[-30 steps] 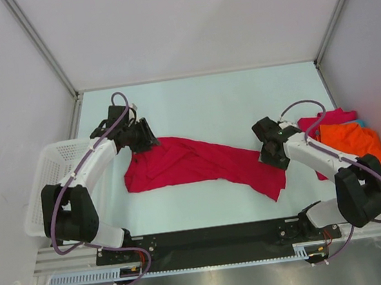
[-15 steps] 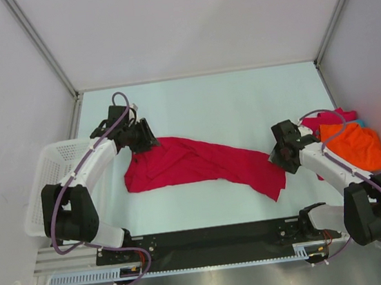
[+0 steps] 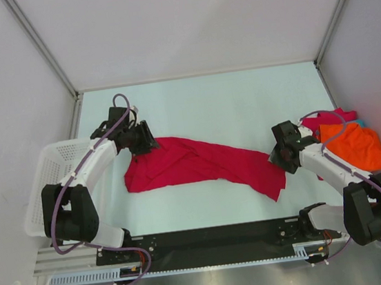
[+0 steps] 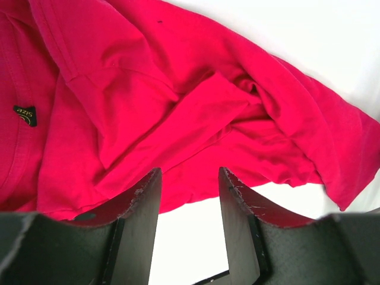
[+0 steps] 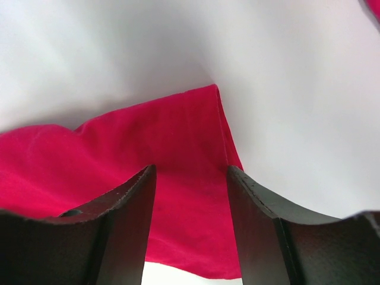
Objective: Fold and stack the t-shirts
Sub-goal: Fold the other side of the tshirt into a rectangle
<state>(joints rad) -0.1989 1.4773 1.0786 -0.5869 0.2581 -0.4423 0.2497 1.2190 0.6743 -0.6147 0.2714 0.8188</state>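
A pale bench (image 3: 200,106) carries a crumpled red shirt (image 3: 193,161), stretched slantwise across its middle. Right of the red shirt, an orange shirt (image 3: 354,143) lies heaped atop a pink shirt (image 3: 340,116).

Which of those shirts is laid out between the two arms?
The red shirt, stretched out across the middle. The orange shirt and pink shirt sit piled at the right edge.

I note the left gripper (image 3: 150,142) at centre-left and the right gripper (image 3: 276,159) at centre-right, both with jaws parted.
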